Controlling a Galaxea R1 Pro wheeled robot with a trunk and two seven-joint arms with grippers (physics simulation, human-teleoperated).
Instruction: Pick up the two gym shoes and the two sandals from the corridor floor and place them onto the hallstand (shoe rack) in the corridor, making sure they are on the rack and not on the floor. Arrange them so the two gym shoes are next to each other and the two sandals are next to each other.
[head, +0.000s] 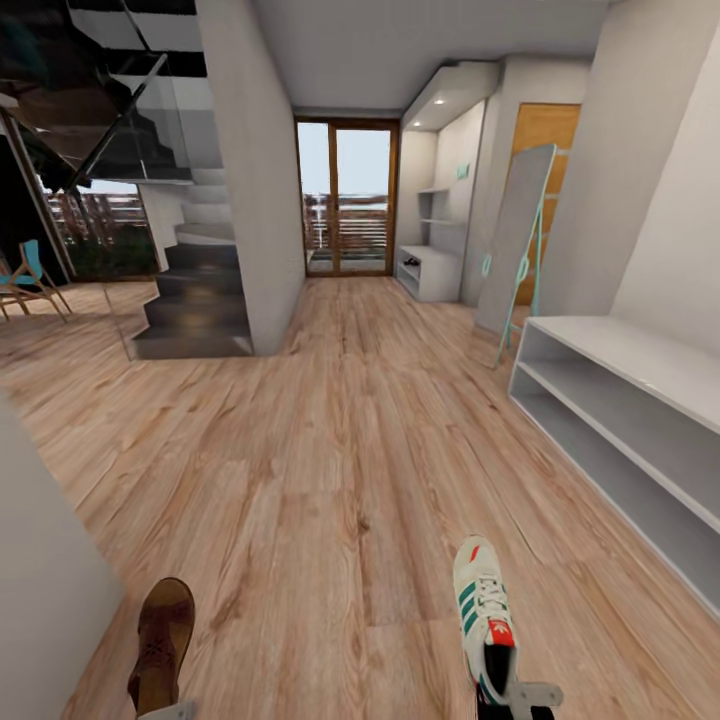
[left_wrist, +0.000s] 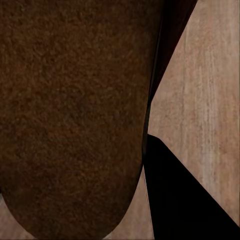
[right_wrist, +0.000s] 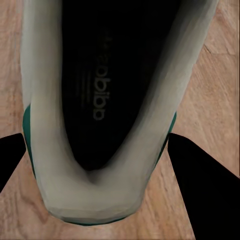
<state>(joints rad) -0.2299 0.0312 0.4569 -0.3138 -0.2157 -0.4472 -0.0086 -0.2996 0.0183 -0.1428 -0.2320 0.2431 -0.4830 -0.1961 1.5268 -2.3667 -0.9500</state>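
White gym shoe (head: 483, 605) clamped at heel in my right gripper (head: 515, 695), above corridor floor (head: 330, 480); insole writing reads "adidas". Brown sandal (head: 162, 645) held by my left gripper (head: 165, 712); finger gap I cannot tell. Hallstand (head: 432, 262) far down corridor, right side.

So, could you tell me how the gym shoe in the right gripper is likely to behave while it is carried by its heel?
The gym shoe sticks out well beyond the right gripper, so it may droop or swing. Its heel collar looks padded, so it probably squashes a little rather than slipping. It looks light and not fragile.
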